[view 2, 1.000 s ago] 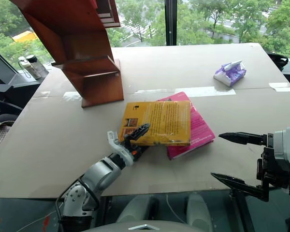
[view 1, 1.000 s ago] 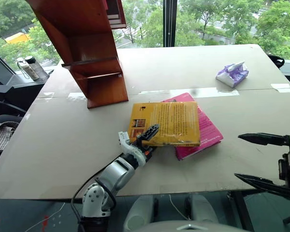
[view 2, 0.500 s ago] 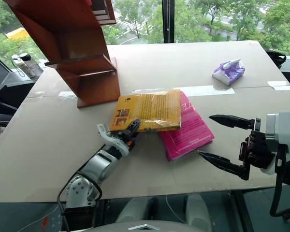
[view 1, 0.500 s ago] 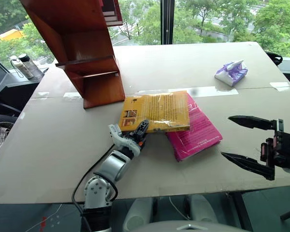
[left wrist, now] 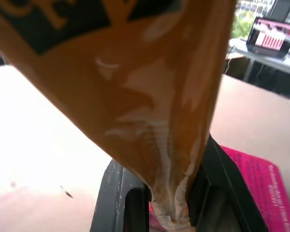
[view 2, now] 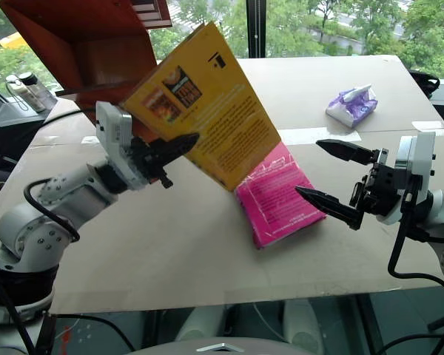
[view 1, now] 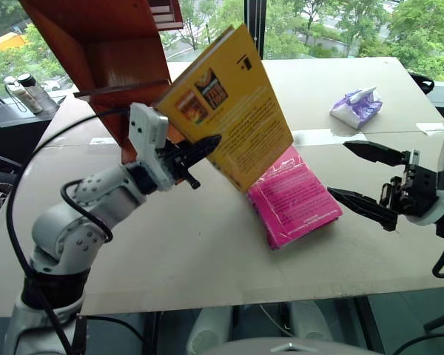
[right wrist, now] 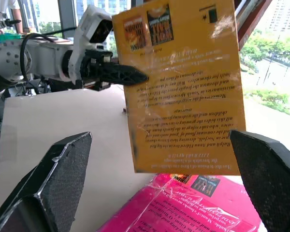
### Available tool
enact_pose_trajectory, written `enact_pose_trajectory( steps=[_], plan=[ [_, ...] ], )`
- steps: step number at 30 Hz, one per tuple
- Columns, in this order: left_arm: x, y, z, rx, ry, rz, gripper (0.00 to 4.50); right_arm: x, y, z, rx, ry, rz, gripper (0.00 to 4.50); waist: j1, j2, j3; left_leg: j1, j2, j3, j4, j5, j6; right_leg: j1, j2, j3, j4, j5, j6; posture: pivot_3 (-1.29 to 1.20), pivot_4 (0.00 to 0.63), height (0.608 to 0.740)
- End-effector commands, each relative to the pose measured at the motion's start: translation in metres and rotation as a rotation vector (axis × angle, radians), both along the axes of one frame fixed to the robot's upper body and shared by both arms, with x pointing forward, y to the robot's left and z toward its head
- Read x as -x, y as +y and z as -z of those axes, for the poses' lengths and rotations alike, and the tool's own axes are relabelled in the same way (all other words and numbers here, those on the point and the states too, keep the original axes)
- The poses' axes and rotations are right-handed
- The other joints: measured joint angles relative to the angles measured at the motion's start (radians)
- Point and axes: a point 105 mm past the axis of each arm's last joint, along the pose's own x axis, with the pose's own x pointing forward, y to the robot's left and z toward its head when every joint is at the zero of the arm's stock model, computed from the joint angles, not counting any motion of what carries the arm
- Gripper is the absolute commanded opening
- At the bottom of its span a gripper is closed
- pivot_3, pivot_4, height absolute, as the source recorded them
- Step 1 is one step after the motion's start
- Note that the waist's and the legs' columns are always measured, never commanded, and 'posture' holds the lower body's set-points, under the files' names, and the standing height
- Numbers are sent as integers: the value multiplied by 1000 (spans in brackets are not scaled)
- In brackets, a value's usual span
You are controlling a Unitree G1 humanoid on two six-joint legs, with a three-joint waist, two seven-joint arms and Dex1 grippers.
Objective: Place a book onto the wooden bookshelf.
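The yellow book (view 1: 229, 103) hangs tilted in the air, lifted clear of the table, its back cover with small pictures facing me. My left gripper (view 1: 209, 142) is shut on its lower left edge; in the left wrist view the cover (left wrist: 169, 145) is pinched between the two fingers. The wooden bookshelf (view 1: 111, 44) stands at the back left, just behind the raised book. My right gripper (view 1: 340, 168) is open with nothing in it, to the right of the book, above the table. In the right wrist view the book (right wrist: 183, 82) shows between my right fingers (right wrist: 53, 183), well ahead of them.
A magenta-pink book (view 1: 292, 200) lies flat on the table under the yellow one's lower corner. A purple tissue pack (view 1: 355, 107) sits at the back right. Bottles (view 1: 18, 89) stand on a ledge beyond the table's left edge. Windows lie beyond the table's far edge.
My left gripper shut on the yellow book's edge, lifted it off the pink book and rolled it upright. My right gripper came in toward the books, still open.
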Motion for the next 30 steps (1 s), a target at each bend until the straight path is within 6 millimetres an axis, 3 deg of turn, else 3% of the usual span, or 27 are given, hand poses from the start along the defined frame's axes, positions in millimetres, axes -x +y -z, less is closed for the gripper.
enact_pose_trajectory(
  steps=[1, 3, 6, 8, 10, 12, 15, 19, 24, 30],
  plan=[
    [4, -8, -38, -362, -368, 18, 365, -2, -3, -13, -4, -81, 27, 4500, -1, 0, 1, -1, 0, 0, 0, 0, 0, -1, 0, 0, 0, 0, 0, 0, 150, 740],
    [1, -10, -61, -517, -556, -2, 365, -5, -7, -18, -5, -102, 41, 4500, -1, -1, 2, -1, 0, 0, -1, 0, 0, -1, 0, -1, -1, 0, 0, 0, 150, 740],
    [-5, -13, -112, -699, -829, -120, 365, -12, -12, -24, -3, -132, 61, 4500, 1, -3, 6, -2, -1, 0, -1, 0, 0, -1, 0, -1, -2, 0, 0, 0, 150, 740],
    [-8, -15, -139, -798, -888, -171, 365, -17, -17, -25, 4, -148, 74, 4500, 0, -7, 10, -3, -1, -1, 0, 0, 0, -2, 0, -3, -2, 0, 1, 0, 150, 740],
    [-12, -16, -153, -872, -894, -191, 365, -23, -18, -25, 6, -161, 83, 4500, -2, -7, 10, -4, -1, -1, 0, 0, 0, -2, 0, -3, -3, 0, 1, 0, 150, 740],
    [-19, -9, -157, -973, -854, -219, 365, -30, -20, -27, 3, -183, 86, 4500, -9, -5, 10, -4, -2, 0, 0, 0, 0, -2, -1, -2, -2, 0, 2, 0, 150, 740],
    [-30, 17, -158, -1099, -689, -300, 365, -41, -22, -27, 2, -210, 85, 4500, -24, -4, 11, -3, -2, 1, 0, 0, 0, -2, -1, -2, 1, -2, 3, 0, 150, 740],
    [-35, 54, -162, -1125, -364, -489, 365, -55, -22, -27, -1, -249, 74, 4500, -44, -4, 16, -5, -1, 1, 0, 0, 1, -5, 1, -2, 3, -1, 3, 0, 150, 740],
    [-34, 74, -163, -1358, -300, -637, 365, -67, -21, -35, -1, -299, 49, 4500, -55, -3, 18, -7, -1, 0, 1, 0, 1, -6, 0, -2, 3, -2, 4, 0, 150, 740],
    [-37, 90, -156, -1495, -166, -736, 365, -74, -17, -43, -1, -337, 23, 4500, -55, -2, 18, -11, -1, -2, 2, 0, 0, -11, 0, -3, 4, -2, 4, 0, 150, 740]
  ],
)
